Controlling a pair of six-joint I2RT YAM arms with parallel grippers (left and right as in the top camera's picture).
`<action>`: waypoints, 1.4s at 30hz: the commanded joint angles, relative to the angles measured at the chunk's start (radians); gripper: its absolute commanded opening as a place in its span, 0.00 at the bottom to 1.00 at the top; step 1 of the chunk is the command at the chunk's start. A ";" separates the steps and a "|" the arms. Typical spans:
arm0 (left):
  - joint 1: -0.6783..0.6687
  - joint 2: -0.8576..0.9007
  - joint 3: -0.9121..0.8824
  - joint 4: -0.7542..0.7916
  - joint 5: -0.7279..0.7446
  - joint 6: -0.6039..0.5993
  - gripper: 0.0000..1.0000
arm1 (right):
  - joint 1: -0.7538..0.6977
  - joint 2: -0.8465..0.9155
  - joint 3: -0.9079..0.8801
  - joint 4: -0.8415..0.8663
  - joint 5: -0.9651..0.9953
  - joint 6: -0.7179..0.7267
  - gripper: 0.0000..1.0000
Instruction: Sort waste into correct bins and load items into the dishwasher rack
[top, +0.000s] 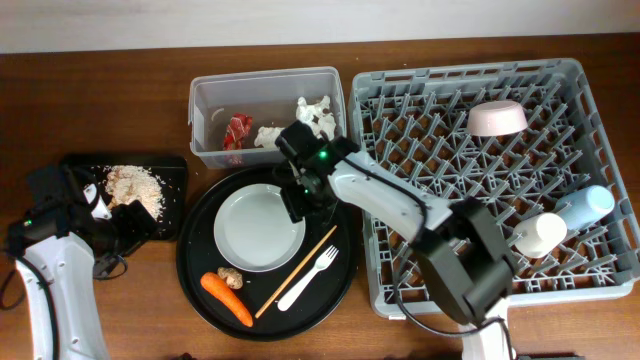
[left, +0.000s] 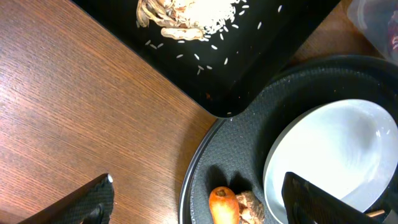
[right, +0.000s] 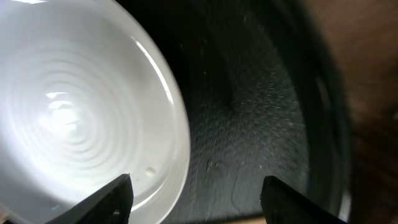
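**Left claw wide and empty, right claw closing on the plate; five things lie on the round tray**

The left gripper (left: 198, 180) hangs with its jaws spread wide and nothing between them. It is above the place where the rim of the round black tray (top: 190, 270) comes close to a corner of the shallow black tray (top: 176, 172). The right gripper (right: 196, 179) is partly open and closing on the plate's far right edge.

On the round tray:
- one plate (top: 260, 227)
- one chopstick (top: 296, 271)
- one fork (top: 309, 277)
- one carrot (top: 226, 298)
- one brown lump (top: 230, 276), just beside the carrot's thick end

Chopstick and fork lie side by side, right of the plate.

In the clear tub (top: 200, 120):
- one red wrapper (top: 238, 131)
- white tissues (top: 315, 112), in at least two clumps

In the shallow black tray:
- one heap of rice crumbs (top: 133, 185), with loose grains scattered round it

In the dishwasher rack (top: 365, 250):
- one pinkish bowl (top: 497, 118), near the back
- one white cup (top: 540, 235) and one light blue cup (top: 586, 207), close together at the right side and tilted among the tines

**Edges and room**
- The tub's right wall stands just beside the rack's left wall.
- The round tray's right rim lies just beside the rack's front left side.
- The tub's front wall is near the round tray's back rim.
- Bare wood shows behind the tub and rack, and at the front left round the left arm.
- The rack's left and middle tines stand bare
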 joint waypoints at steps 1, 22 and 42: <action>0.005 -0.010 0.010 -0.002 -0.003 -0.010 0.86 | 0.043 0.061 0.010 0.023 0.002 0.016 0.68; 0.005 -0.010 0.010 -0.002 -0.003 -0.010 0.86 | -0.008 -0.216 0.239 -0.283 0.363 0.074 0.04; 0.005 -0.010 0.010 -0.002 -0.003 -0.010 0.86 | -0.332 -0.124 0.234 -0.458 1.193 0.180 0.04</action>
